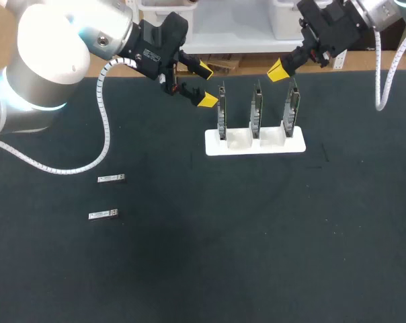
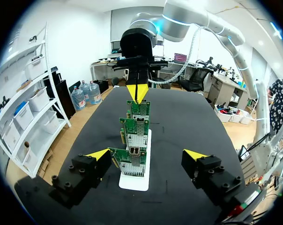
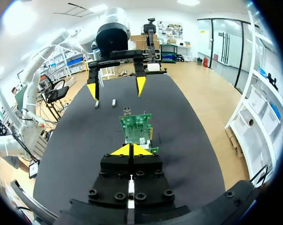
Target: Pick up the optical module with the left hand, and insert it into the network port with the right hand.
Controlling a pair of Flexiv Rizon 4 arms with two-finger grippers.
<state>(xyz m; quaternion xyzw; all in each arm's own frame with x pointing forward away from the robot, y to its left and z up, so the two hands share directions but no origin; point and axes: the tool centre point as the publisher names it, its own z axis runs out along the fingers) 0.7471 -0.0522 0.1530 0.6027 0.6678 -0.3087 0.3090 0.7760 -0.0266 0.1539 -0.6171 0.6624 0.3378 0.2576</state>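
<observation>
Optical modules, two of them, lie flat on the table (image 1: 257, 235), which is matte and near-black. Both are small, slim metal bars with pale labelled faces. The closer module (image 1: 111, 178) sits well off to the left of the white stand (image 1: 270, 139) and nearer my side. The farther module (image 1: 103, 214) lies parallel to it, a little nearer to the stand.

The stand is a smooth white block with slots. Three green circuit cards stand upright in it, the left card (image 1: 222, 111), middle card (image 1: 256, 111) and right card (image 1: 292, 108), each with a thin metal bracket. From the left wrist I see a silver network port (image 2: 133, 153) on the card nearest me.

My left gripper (image 1: 204, 85) hangs just beside the stand's left end, level with the left card's top. Its yellow-tipped fingers are spread wide and hold nothing, and both modules are well apart from it. My right gripper (image 1: 278, 71) hovers above the stand's right end, its two tips pressed together with nothing between them.
</observation>
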